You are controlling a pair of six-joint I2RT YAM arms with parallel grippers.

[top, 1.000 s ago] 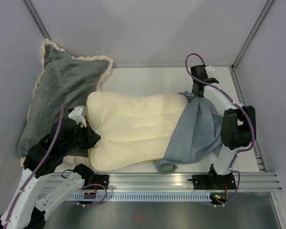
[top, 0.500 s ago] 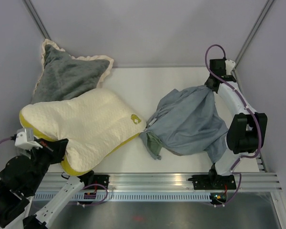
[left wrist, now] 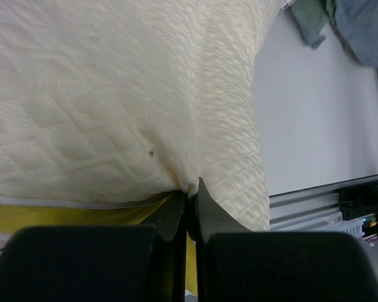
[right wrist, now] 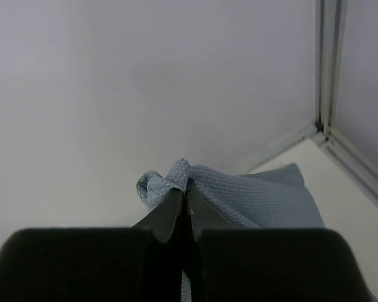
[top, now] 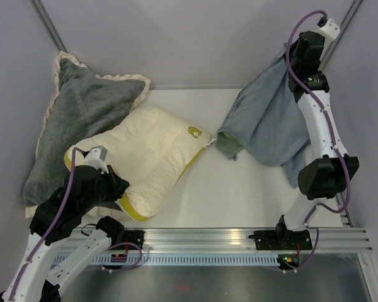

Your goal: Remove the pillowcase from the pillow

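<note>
Hanging pillowcase (top: 271, 119) well apart from pillow (top: 151, 154); table (top: 239, 189) between.

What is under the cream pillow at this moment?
The pillow overlaps the grey plush pillow at its left and rests on the table at its right. What lies beneath its middle is covered.

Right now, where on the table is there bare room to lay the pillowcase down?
Free: the middle of the table, between the pillow and the hanging pillowcase, down to the near rail. Crowded: the left, where pillow, grey plush pillow and left gripper bunch.
</note>
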